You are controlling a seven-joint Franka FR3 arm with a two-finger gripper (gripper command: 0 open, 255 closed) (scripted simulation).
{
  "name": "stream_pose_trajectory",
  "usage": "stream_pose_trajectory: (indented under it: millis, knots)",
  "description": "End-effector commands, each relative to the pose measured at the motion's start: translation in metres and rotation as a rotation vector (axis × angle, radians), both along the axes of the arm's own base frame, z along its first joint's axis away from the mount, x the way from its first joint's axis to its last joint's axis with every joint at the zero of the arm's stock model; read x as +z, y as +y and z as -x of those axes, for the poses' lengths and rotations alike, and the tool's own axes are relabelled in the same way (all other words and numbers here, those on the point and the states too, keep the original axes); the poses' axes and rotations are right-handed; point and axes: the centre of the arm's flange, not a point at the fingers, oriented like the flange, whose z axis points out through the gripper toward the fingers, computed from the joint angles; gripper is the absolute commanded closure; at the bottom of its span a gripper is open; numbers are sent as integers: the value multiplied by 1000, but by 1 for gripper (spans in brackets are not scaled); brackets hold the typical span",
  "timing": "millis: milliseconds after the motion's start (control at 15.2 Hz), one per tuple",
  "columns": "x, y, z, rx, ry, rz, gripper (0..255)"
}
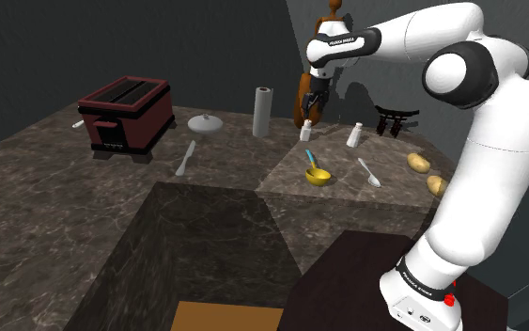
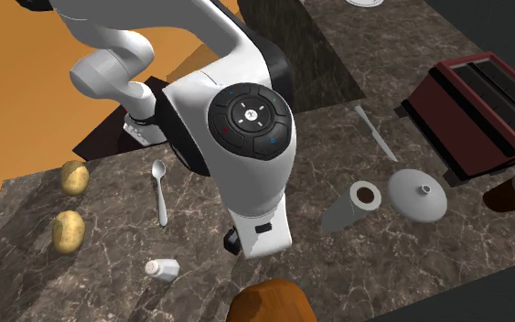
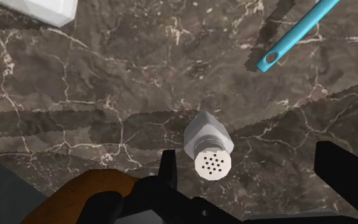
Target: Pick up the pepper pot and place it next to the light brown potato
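The pepper pot (image 3: pixel 209 146) is a small white shaker with a dotted top, standing upright on the dark marble counter (image 3: pixel 95 76). In the shoulder view the pot (image 1: pixel 305 132) stands just below my gripper (image 1: pixel 317 102), which hangs above it. My gripper (image 3: pixel 254 172) is open; the pot lies between the fingers, closer to one finger (image 3: pixel 168 168), and neither touches it. Two light brown potatoes (image 1: pixel 418 162) (image 1: pixel 436 183) lie near the counter's right edge in the shoulder view, and both potatoes (image 2: pixel 74 177) (image 2: pixel 67 230) are at the second exterior view's left.
A second white shaker (image 1: pixel 354 134) (image 2: pixel 162 268) stands between pot and potatoes. A yellow bowl (image 1: pixel 318 176) with a blue-handled tool (image 3: pixel 292 35), a spoon (image 1: pixel 370 171), a paper roll (image 1: pixel 263 111), a lid (image 1: pixel 205 123), a red toaster (image 1: pixel 126 115) and a brown wooden object (image 2: pixel 272 302) share the counter.
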Motion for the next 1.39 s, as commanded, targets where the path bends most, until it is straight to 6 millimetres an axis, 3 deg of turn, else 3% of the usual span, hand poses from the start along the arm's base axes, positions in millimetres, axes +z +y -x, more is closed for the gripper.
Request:
stream_pose_trajectory:
  millis: [0,528,1056,1122,1320]
  knots:
    - [-12,-14,-18,7,10,0,0]
    - [-54,-17,-20,8,11,0,0]
    - [-54,-17,-20,8,12,0,0]
    - [-54,-17,-20,8,12,0,255]
    - [-54,-17,-20,8,12,0,255]
